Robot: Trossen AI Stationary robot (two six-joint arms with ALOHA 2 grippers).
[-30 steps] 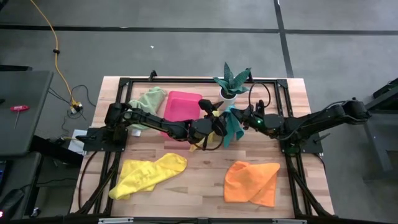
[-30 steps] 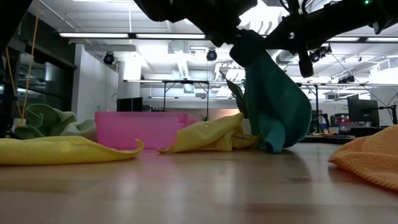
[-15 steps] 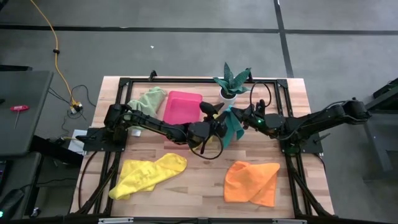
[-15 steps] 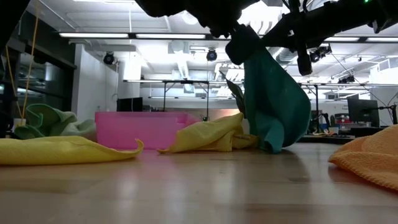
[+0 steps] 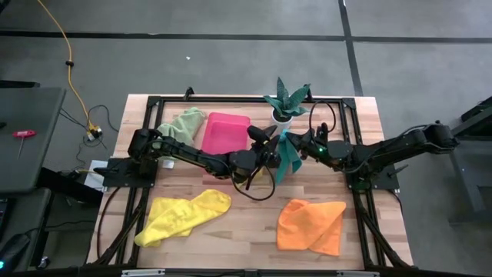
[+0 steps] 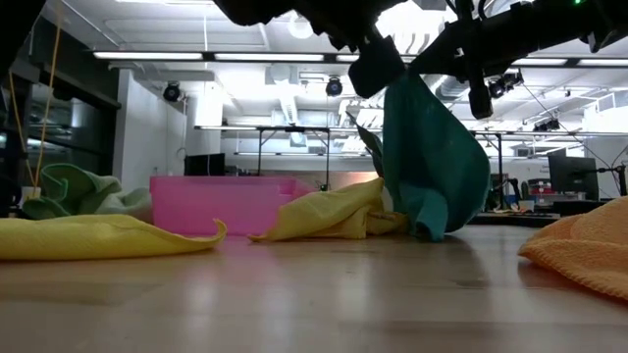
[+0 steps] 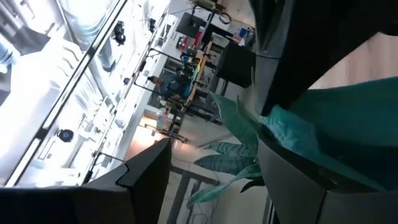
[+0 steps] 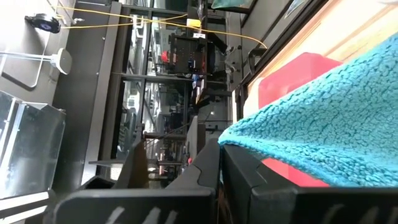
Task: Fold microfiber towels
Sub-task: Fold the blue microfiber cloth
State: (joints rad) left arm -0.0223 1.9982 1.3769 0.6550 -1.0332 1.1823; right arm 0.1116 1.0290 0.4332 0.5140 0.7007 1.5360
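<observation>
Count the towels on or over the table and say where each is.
5: yellow towel front left; orange towel front right; teal towel held up at centre; pale green towel beside the tray; second yellow towel, mostly under the arms.

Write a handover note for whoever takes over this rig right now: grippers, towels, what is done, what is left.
Right gripper: shut on the teal microfiber towel, holding its top edge above the table's centre; the towel's bottom edge touches the wood.
Left gripper: right beside that edge; whether it grips is unclear.
Crumpled yellow microfiber towel: lying just beside the hanging teal one.
Second yellow microfiber towel: front left, loosely bunched.
Orange microfiber towel: front right, rumpled.
Pale green microfiber towel: back left, beside the rigid pink plastic tray.
Done: no towel looks neatly folded.
Left: fold all five.
</observation>
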